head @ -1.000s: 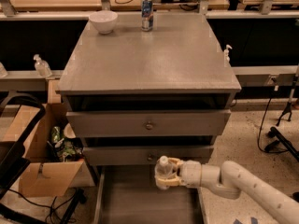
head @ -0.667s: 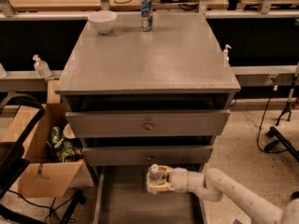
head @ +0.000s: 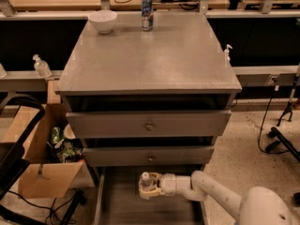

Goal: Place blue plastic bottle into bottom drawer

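Note:
The blue plastic bottle, clear with a white cap, is held in my gripper just above the floor of the open bottom drawer. The gripper's pale fingers are shut around the bottle's body. My white arm reaches in from the lower right, across the drawer's right side. The bottle sits under the front of the middle drawer, near the drawer's centre. Its lower part is hidden by the fingers.
The grey cabinet top carries a white bowl and a blue-and-silver can. Two upper drawer fronts with knobs are closed. A cardboard box stands to the left, cables and a stand to the right.
My gripper with the bottle has moved left and down, from the right part of the drawer toward its centre.

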Motion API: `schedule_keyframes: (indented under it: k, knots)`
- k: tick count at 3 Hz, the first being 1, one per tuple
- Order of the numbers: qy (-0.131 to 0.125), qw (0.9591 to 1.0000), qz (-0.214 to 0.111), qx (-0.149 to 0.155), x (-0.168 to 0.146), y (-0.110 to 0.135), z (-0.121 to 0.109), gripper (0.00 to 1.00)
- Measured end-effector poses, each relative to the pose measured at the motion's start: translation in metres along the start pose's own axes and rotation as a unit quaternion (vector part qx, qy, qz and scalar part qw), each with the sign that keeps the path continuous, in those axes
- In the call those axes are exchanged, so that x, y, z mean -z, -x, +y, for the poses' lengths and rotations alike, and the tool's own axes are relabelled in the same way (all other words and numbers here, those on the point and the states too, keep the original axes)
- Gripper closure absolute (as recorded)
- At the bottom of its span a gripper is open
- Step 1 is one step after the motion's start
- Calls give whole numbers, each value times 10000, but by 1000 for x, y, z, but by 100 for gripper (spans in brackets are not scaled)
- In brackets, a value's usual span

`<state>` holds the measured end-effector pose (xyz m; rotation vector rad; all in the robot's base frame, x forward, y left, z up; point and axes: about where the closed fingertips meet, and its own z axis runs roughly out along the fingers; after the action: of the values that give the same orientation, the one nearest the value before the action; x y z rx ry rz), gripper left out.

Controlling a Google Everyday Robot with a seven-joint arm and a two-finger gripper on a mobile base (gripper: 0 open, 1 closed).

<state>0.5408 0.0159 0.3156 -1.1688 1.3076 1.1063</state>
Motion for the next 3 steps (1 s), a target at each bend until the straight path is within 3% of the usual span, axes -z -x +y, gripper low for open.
schedule_keyframes:
  k: [1,2,3]
  knots:
    - [82,9998,89,-157,-18,-39,5,100]
    - [-38,9985,116,-534,-29,-83,24,100]
    - [-146,9968,121,-779,-31,-104,36,100]
